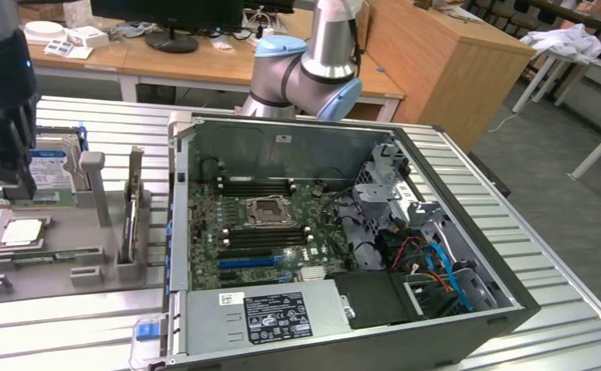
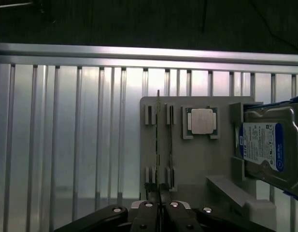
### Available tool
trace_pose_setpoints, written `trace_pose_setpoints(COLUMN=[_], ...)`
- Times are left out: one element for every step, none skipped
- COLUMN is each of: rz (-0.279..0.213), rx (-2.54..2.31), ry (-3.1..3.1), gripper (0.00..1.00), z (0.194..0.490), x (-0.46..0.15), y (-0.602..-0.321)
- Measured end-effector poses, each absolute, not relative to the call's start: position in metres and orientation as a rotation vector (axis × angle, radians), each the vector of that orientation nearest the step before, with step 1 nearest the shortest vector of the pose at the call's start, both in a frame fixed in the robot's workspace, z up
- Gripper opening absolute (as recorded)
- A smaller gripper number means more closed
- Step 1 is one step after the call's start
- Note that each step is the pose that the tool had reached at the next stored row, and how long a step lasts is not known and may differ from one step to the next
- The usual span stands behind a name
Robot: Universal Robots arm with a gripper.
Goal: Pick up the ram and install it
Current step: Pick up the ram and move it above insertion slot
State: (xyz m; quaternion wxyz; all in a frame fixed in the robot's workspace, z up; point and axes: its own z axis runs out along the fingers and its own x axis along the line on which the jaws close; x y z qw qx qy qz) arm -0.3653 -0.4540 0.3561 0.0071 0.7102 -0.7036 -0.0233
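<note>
The tool [image 2: 160, 207] is pinched together on the ram [image 2: 158, 145], its fingers closed on the stick's thin upper edge, near the middle as far as I can tell. The stick stands on edge over the grey tray [image 2: 187, 164], along the tray's side farthest from the hard drive [image 2: 264, 145]. It looks to sit well clear of its cradle rather than down in it. Its twin [image 2: 170, 145] is just beside it, seated in its own cradle, and the processor chip [image 2: 203, 121] lies between that twin and the drive. The tray rests at the exterior view's left end of the desk [image 1: 94, 116], right beside the open computer case [image 1: 466, 325].

Now, this stick is a light, stiff sliver of board, but delicate, I'd say, with small chips on the faces. Squeezing across the flat faces at the upper edge is the sensible hold. Held near the middle like this it may still want to tip, and those smooth faces give the fingers little to bite on.
</note>
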Motion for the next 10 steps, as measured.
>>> trace_pose_setpoints(rz=[-0.073,-0.073,-0.073,-0.073,-0.073,-0.073,-0.073,-0.073,-0.073,-0.073], rx=[2.221,2.221,2.221,2.221,2.221,2.221,2.221,2.221,2.221,2.221], ry=[-2.200,-2.200,-2.200,-2.201,-2.201,-2.201,-2.200,-2.200,-2.201,-2.200], gripper=[0.12,0.12,0.12,0.12,0.12,0.12,0.12,0.12,0.12,0.12], z=[0.360,0.363,0.366,0.369,0.372,0.375,0.377,0.380,0.383,0.385], x=[-0.365,-0.365,-0.365,-0.365,-0.365,-0.365,-0.365,-0.365,-0.365,-0.365], y=[-0.454,-0.454,-0.454,-0.454,-0.454,-0.454,-0.454,-0.454,-0.454,-0.454])
